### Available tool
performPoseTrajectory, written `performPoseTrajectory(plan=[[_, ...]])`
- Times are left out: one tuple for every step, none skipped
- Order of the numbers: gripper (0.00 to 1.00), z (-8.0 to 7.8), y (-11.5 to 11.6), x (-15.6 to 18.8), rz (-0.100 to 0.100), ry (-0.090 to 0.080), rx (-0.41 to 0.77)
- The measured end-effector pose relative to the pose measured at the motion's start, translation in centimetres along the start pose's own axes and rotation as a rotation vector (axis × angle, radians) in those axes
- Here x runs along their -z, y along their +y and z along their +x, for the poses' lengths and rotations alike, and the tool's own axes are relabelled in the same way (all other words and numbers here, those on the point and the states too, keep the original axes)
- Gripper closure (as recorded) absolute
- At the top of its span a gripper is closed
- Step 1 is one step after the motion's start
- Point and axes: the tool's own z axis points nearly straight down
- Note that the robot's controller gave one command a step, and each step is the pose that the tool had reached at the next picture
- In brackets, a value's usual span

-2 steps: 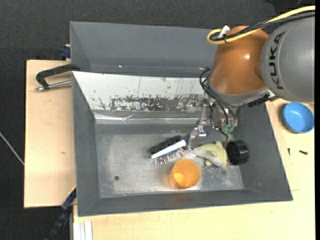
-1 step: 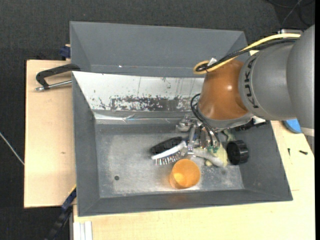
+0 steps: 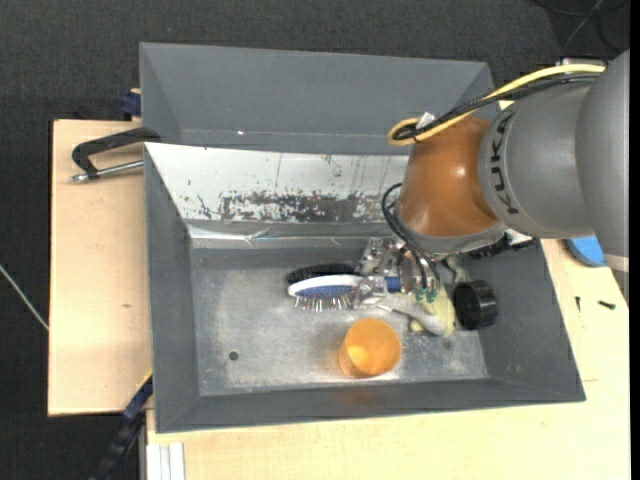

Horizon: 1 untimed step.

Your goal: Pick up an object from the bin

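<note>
Reaching in over the right edge of the grey metal bin [image 3: 250, 323]: grey arm with orange wrist cover [image 3: 445, 183], jaws down near floor level, just right of the floor's centre. Cannot tell whether the jaws are apart or together, what with the metal parts and wires crowded there.

Nearest the jaws, touching or all but touching on their left: blue-backed brush with pale bristles [image 3: 322, 290], lying lengthwise near the middle of the floor. Just behind it, toward the back wall: dark curved brush-like thing [image 3: 318, 272], kind unclear. Just in front of the jaws, close to the front wall: round translucent orange cup [image 3: 370, 348]. To the right of the jaws: pale cream lumpy thing [image 3: 437, 314], and just beside that, near the right wall, black round knob-like cap [image 3: 476, 304].

Counted: one blue brush, one dark thing, one orange cup, one cream thing, one black cap; five in all.

Open room: left half of the floor bare from the left wall up to the brush, with both left corners free. Only a narrow strip between cup and front wall. Tight on the right, with the arm overhanging the right wall and the back-right corner.
</note>
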Motion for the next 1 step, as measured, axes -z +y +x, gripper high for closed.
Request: performPoseTrajectory(plan=[[1.0,0.48,2.32,8.97,-0.001,0.004,0.356]])
